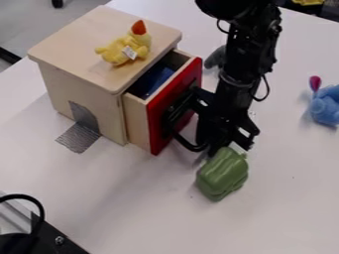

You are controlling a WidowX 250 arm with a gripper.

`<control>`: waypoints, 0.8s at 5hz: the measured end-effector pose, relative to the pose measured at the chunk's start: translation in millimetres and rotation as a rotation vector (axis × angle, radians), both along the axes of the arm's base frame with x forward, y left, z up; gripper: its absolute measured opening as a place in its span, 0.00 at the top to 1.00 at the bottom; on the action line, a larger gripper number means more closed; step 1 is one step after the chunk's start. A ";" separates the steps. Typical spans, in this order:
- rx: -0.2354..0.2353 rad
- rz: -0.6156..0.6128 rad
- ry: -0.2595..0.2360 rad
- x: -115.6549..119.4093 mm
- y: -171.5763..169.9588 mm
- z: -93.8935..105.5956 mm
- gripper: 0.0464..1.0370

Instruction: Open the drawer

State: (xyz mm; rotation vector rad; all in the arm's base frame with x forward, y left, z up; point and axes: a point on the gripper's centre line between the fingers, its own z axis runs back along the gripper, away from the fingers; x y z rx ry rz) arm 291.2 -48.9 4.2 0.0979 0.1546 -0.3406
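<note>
The gripper is at the red front of the drawer, on the side facing right, and covers the middle of that front. Part of the drawer stands out of the light wooden box, leaving a gap between the red front and the box. Inside the drawer lies something blue. Any handle behind the gripper is hidden.
A yellow plush toy lies on top of the box. A green toy sits just below the arm, a blue toy at the right edge. Something grey is behind the arm. Black equipment occupies the lower left corner.
</note>
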 end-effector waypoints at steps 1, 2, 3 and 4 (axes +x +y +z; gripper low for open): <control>-0.007 -0.014 0.002 0.4 -8.5 -0.1 0.80; -0.020 -0.014 0.004 2.0 -15.6 -0.1 0.80; -0.032 -0.019 0.003 4.6 -24.2 -0.5 0.80; -0.039 -0.033 0.005 5.1 -33.6 -0.7 0.80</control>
